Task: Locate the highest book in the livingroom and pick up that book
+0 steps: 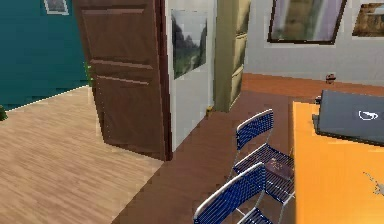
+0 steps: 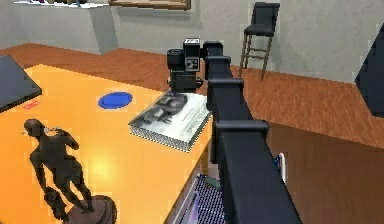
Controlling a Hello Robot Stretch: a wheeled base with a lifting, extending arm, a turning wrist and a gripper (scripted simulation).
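A thick book [image 2: 172, 120] with a grey-and-black cover lies flat near the edge of the orange table [image 2: 80, 125] in the arm side view. The dark arm bar rises from the bottom edge and ends just beyond the book. My gripper [image 2: 183, 78] sits there, below the two white marker squares, at or above the book's far end. I cannot tell whether it touches the book or holds anything.
On the same table are a dark figurine [image 2: 60, 170], a blue disc [image 2: 117, 100] and a laptop [image 1: 352, 115]. Blue wire chairs [image 1: 262, 140] stand at the table's side. A brown door [image 1: 125, 75] stands ajar beside a white wall with a poster [image 1: 188, 42]. A black stool [image 2: 262, 30] stands by the far wall.
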